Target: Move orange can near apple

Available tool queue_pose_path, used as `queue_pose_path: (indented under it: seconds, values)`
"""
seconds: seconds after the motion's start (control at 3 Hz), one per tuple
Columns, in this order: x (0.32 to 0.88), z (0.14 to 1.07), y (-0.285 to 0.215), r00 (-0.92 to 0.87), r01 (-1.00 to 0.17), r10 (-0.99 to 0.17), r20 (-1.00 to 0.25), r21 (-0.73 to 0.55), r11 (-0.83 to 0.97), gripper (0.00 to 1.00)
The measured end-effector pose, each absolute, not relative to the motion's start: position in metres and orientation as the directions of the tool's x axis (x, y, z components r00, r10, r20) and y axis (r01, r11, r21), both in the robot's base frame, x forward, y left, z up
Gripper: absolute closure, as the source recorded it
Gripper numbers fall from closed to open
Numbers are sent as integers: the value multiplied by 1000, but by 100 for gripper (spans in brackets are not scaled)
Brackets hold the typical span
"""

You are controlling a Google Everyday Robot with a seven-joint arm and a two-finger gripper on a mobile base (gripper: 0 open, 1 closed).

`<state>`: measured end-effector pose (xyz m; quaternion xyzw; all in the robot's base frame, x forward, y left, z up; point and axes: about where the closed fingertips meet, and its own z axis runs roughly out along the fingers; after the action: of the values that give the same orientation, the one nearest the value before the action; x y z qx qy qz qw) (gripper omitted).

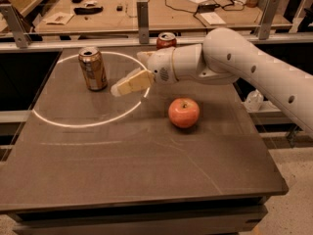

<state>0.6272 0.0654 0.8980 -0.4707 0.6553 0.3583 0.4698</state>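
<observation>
Standing upright on the far left part of the bench [146,180], inside a white ring [73,124] marked on its top, the orange can [93,68] is well apart from the apple [184,112], which sits nearer the middle right. Just to the can's right hangs the pincer [128,72], empty, its two pale fingers spread apart and pointing toward the can without touching it. Behind it the arm [254,67] reaches in from the right, passing in front of a red can [166,39] at the back edge. To my eye this is the approach, with the grasp not yet made. The next move calls for bringing the spread fingers to either side of the can's body, closing squarely so it does not tip, then carrying it right and setting it down beside the apple without bumping it.
</observation>
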Motion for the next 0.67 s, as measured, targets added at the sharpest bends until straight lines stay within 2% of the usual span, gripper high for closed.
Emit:
queue_pose_path:
  seconds: [0.67]
  values:
    - [646,886,87,-51,-957,-286,-957,-36,288,0]
